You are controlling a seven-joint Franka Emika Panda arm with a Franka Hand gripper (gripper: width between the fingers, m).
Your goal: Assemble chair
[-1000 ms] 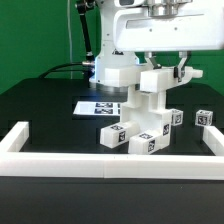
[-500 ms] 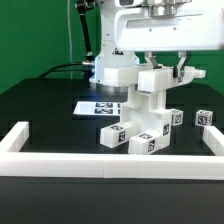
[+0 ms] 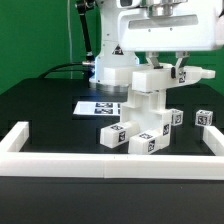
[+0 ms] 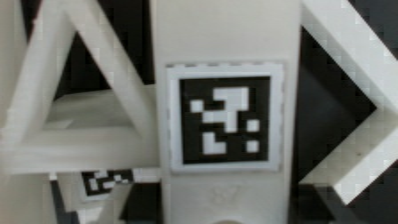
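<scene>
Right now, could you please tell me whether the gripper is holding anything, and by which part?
Yes: the gripper is shut on the chair, holding its top block.

Arm (image 3: pixel 108 40) = glossy white rounded shells, dark seams at the joints. Boxy white hand housing (image 3: pixel 165 22) directly above the pincer (image 3: pixel 160 66), flat-faced with softened corners. Black cable (image 3: pixel 60 68) runs low behind the pincer to the arm's foot, with a thicker black jointed rod beside the arm above it.
</scene>
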